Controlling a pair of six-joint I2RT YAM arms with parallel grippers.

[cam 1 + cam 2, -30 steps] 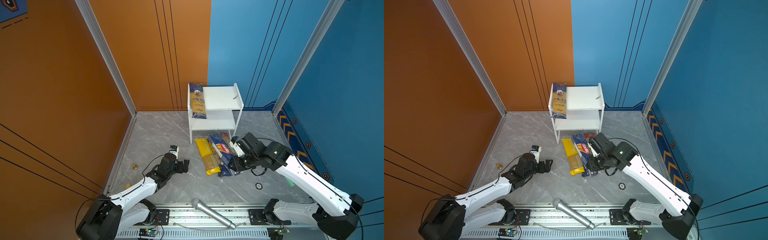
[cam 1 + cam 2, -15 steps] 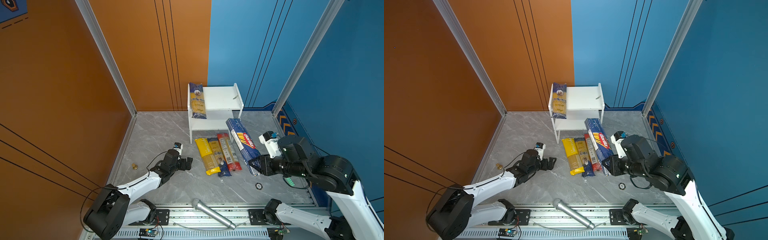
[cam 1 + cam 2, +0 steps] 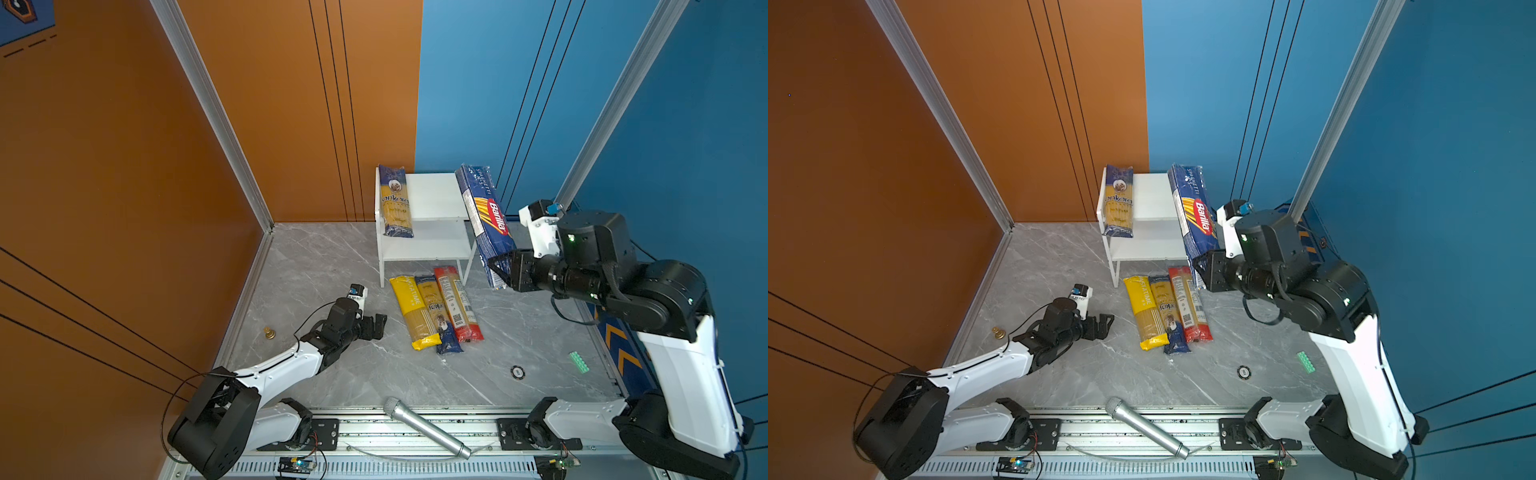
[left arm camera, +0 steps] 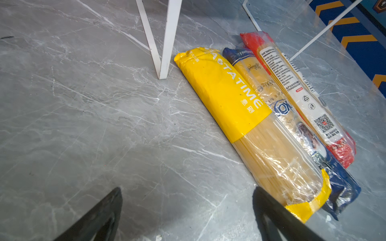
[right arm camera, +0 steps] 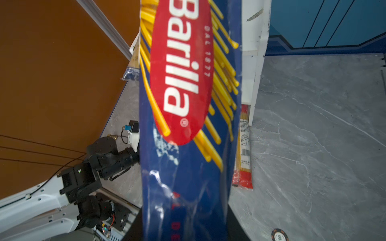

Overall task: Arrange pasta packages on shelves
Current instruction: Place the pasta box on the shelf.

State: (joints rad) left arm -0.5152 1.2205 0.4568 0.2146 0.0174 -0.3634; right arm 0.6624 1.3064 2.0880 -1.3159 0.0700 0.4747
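The right gripper (image 3: pixel 500 271) clenched the Barilla bag (image 3: pixel 487 216) by its end, aloft beside the white rack (image 3: pixel 434 195) (left gripper (image 3: pixel 376 327) gaped, empty). Placing step, I judged: it next needed laying flat on top.

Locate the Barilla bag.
In both top views the Barilla bag is aloft, gripped at its near end by the right end effector, at the white rack's right side.

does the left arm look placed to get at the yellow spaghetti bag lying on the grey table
Probably yes. The left hand is open, low over the grey marble-look table and facing the yellow plastic spaghetti bag. Only bare surface lies between them.
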